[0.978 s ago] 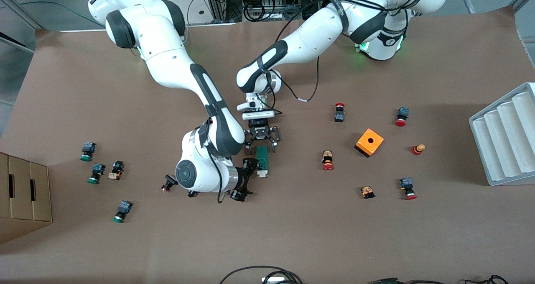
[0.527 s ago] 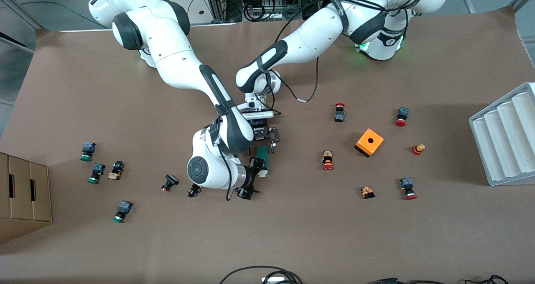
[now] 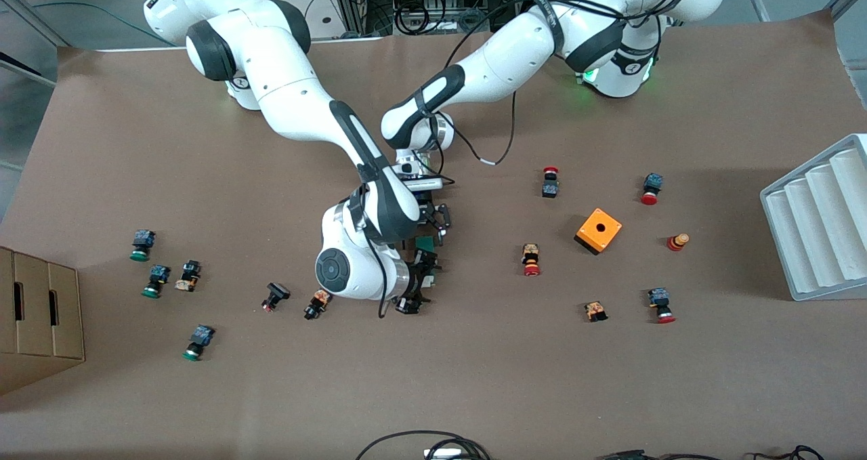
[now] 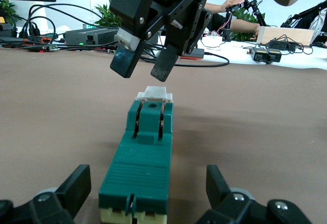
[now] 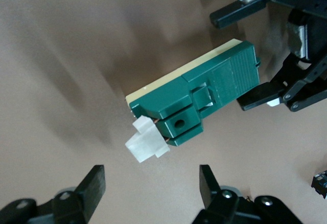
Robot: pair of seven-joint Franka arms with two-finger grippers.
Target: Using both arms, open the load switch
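left tool (image 4: 145,193) open astride load switch (image 4: 143,155); right tool (image 5: 150,185) open — over tab end

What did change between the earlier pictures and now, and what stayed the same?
The right end effector moved toward the left arm's end of the table, from beside the load switch to over its white-tab end, fingers open, gripping nothing. The left end effector stayed open at the switch's other end. The switch, the orange cube and the scattered push buttons kept their places.
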